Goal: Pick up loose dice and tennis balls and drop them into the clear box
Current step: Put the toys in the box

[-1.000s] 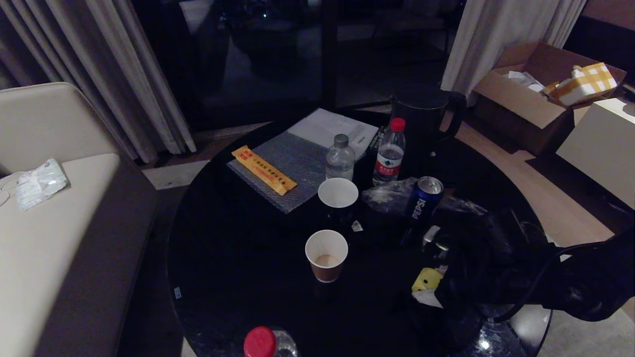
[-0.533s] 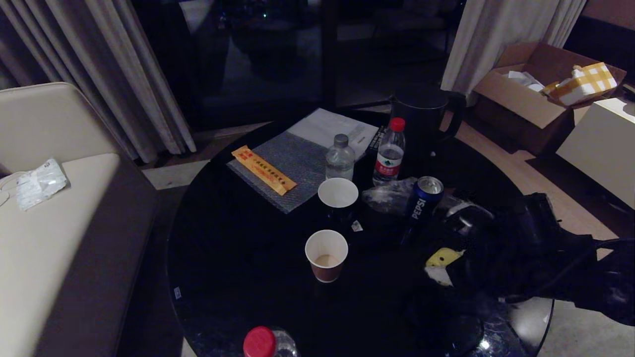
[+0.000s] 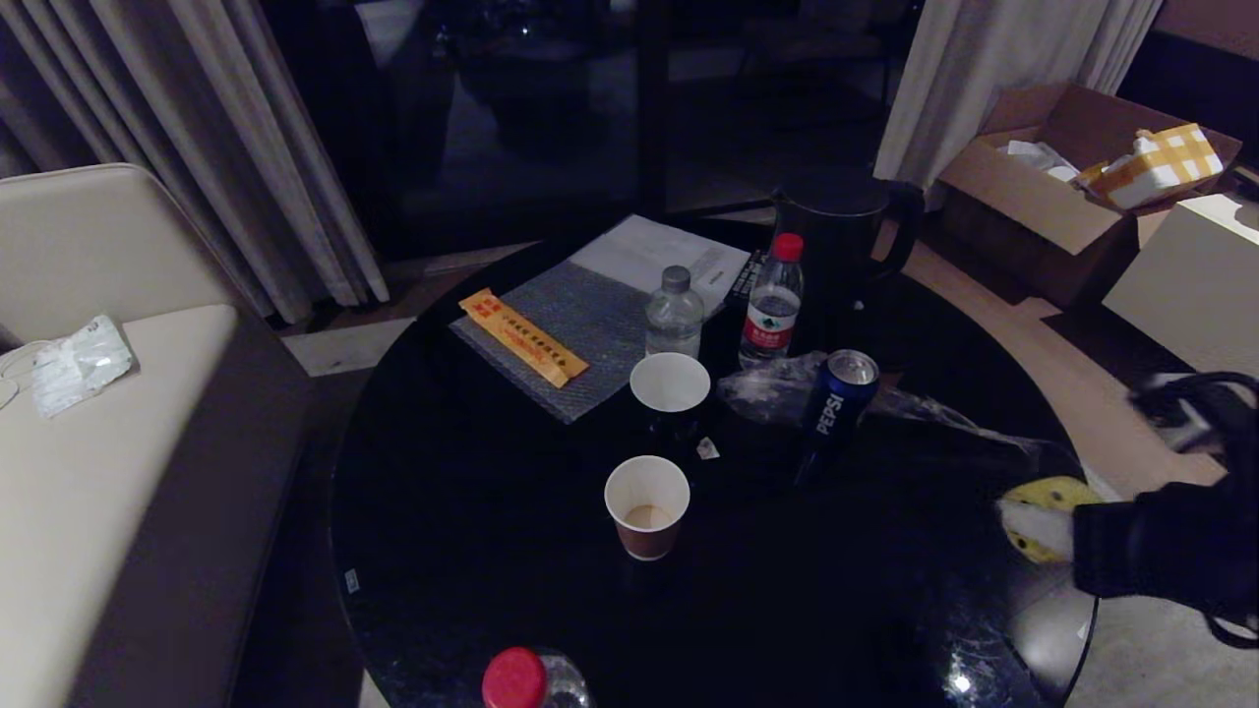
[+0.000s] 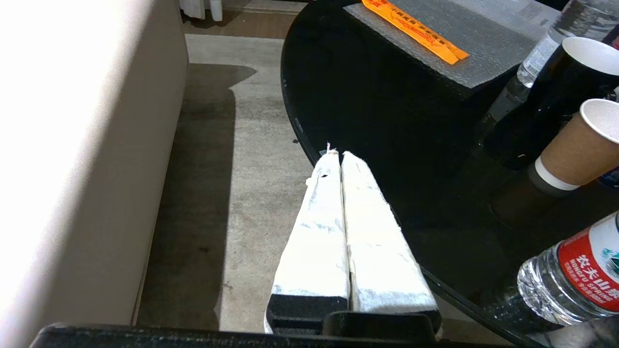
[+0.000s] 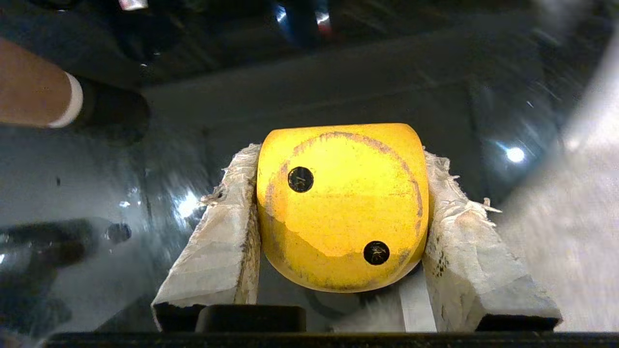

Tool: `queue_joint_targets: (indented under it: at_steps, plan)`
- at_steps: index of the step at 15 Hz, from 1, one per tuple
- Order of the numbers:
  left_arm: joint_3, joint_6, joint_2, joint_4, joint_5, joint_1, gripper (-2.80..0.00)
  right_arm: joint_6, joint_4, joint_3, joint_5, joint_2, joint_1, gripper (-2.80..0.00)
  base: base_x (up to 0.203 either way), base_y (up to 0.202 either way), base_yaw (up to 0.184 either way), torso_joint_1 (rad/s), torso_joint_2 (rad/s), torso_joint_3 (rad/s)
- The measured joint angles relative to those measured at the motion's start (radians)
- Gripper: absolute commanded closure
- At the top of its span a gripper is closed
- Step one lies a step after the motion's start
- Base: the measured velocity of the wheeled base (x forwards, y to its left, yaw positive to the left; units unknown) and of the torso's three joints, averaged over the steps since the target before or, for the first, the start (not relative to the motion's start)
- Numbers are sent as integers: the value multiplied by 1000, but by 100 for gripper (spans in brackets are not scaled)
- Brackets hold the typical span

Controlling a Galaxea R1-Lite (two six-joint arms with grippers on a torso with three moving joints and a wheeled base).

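Note:
A yellow die (image 5: 341, 203) with black pips sits between the white padded fingers of my right gripper (image 5: 338, 159), which is shut on it. In the head view that gripper (image 3: 1033, 519) holds the yellow die (image 3: 1048, 497) above the right rim of the round black table (image 3: 472, 531). My left gripper (image 4: 338, 154) is shut and empty. It is parked high beside the table's left edge, over the floor. The tennis balls and the clear box are out of view, and I see no other dice.
On the table stand two paper cups (image 3: 646, 503) (image 3: 670, 385), a Pepsi can (image 3: 838, 393), two water bottles (image 3: 772, 315), a dark kettle (image 3: 836, 236) and a bubble-wrap sheet with an orange packet (image 3: 523, 337). A red-capped bottle (image 3: 515, 678) stands at the front edge. A sofa (image 3: 108, 442) is on the left.
My right arm has swung to the right with the yellow die, from over the table's right-middle out to its right rim. The left arm has not moved.

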Motion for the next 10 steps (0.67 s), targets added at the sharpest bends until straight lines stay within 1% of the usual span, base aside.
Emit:
queue_joint_targets:
  at_steps: [3, 6, 8, 10]
  plan:
    - [0, 0, 0, 0, 0, 0, 0, 3, 157, 105, 34, -291, -128, 0, 0, 0, 0, 0, 0, 0]
    - [0, 0, 0, 0, 0, 0, 0, -38, 299, 221, 114, -568, -269, 0, 0, 0, 0, 0, 0, 0]
    - [0, 0, 0, 0, 0, 0, 0, -67, 358, 283, 148, -720, -322, 0, 0, 0, 0, 0, 0, 0]
    - [0, 0, 0, 0, 0, 0, 0, -78, 403, 319, 133, -832, -347, 0, 0, 0, 0, 0, 0, 0]
